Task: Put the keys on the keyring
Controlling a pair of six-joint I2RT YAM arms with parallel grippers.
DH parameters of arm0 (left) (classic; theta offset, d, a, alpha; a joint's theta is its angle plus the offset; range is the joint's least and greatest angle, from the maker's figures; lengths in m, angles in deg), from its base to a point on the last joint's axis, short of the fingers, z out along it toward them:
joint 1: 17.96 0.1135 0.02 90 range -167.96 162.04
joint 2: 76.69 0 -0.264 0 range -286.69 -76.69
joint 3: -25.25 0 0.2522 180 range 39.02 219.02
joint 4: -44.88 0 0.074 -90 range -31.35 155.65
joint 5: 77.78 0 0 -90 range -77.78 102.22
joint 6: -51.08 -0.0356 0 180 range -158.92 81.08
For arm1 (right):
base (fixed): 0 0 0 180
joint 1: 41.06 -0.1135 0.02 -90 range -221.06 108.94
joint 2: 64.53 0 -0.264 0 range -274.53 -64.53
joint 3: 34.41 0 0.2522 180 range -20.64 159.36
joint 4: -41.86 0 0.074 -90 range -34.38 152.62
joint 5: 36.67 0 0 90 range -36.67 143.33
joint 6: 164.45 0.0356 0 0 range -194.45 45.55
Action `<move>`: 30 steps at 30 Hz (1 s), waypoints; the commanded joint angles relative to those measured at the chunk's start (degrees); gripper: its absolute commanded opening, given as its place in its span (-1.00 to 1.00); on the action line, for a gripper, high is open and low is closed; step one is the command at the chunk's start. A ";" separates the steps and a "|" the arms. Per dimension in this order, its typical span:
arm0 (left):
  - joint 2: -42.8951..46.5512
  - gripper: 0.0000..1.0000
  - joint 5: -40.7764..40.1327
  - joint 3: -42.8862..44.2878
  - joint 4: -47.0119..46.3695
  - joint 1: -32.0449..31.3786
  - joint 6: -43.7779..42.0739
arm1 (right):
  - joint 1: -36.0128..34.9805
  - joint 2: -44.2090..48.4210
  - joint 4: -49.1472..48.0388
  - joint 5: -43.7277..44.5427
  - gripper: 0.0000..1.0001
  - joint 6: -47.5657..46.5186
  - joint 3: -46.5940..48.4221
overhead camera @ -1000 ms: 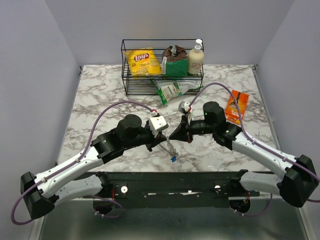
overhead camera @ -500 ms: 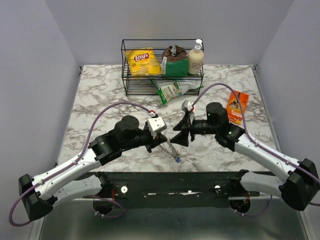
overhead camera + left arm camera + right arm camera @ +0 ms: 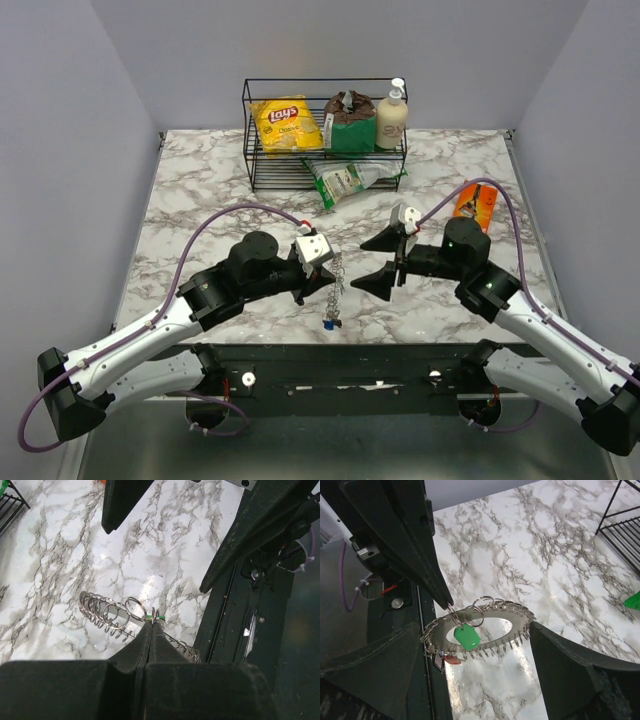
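Observation:
The keyring [image 3: 336,283], a loop of silvery coiled wire, hangs off the table from my left gripper [image 3: 326,270], which is shut on it near its top. In the left wrist view the closed fingertips [image 3: 152,628] pinch a small ring beside the coil [image 3: 102,611]. A blue key [image 3: 328,324] dangles at the loop's bottom. The right wrist view shows the keyring [image 3: 520,615] with a green key [image 3: 466,636] and a red key [image 3: 452,659] on it. My right gripper [image 3: 380,263] stands wide open to the right of the loop, touching nothing.
A black wire basket [image 3: 262,170] at the back holds a Lay's bag [image 3: 285,123], a green pack and a lotion bottle [image 3: 391,117]. A green packet [image 3: 345,182] lies in front of it. An orange packet [image 3: 474,208] lies at the right. The dark base rail [image 3: 340,360] runs along the near edge.
My right gripper has opened, let go and drawn back to the right. The keyring, which slanted down between the grippers, now hangs straight from the left gripper.

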 commanded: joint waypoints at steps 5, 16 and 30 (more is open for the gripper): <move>0.03 -1.00 4.89 0.41 -4.28 -0.23 0.11 | -0.24 -2.85 0.07 -11.37 0.81 -3.04 1.57; 0.12 -1.00 8.40 -0.21 -6.04 -0.23 0.37 | -0.24 -6.71 0.16 -19.91 0.53 -2.34 4.99; -0.50 -1.00 8.84 0.32 -6.39 -0.23 0.81 | -0.24 -8.21 4.12 -21.06 0.12 -2.69 4.91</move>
